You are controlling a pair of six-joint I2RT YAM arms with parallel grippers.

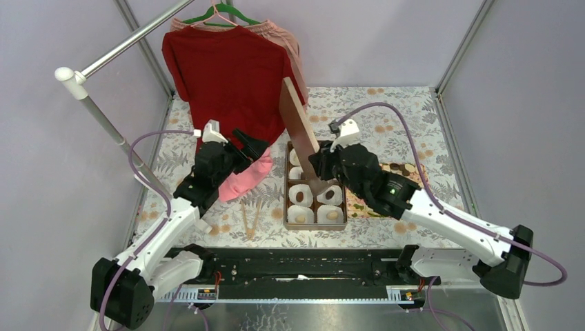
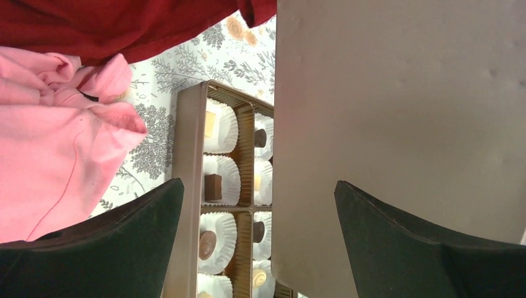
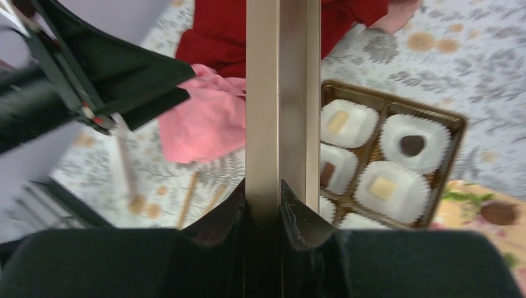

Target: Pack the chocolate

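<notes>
In the left wrist view the upright lid [image 2: 397, 93] covers the right side of the box [image 2: 188, 149], whose lower end runs off the bottom edge. From above, the right arm [image 1: 386, 189] hides most of the flowered tray [image 1: 360, 207] and the chocolate [image 1: 403, 167] on it. The left arm [image 3: 37, 105] looks blurred in the right wrist view.

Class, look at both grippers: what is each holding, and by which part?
The right gripper pinches the flat tan box lid near its lower edge; the left gripper is open, holding nothing.

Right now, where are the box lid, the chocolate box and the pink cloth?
box lid [image 1: 298, 123], top view, middle of its upright panel
chocolate box [image 1: 314, 225], top view, near rim
pink cloth [image 1: 250, 176], top view, its middle
</notes>
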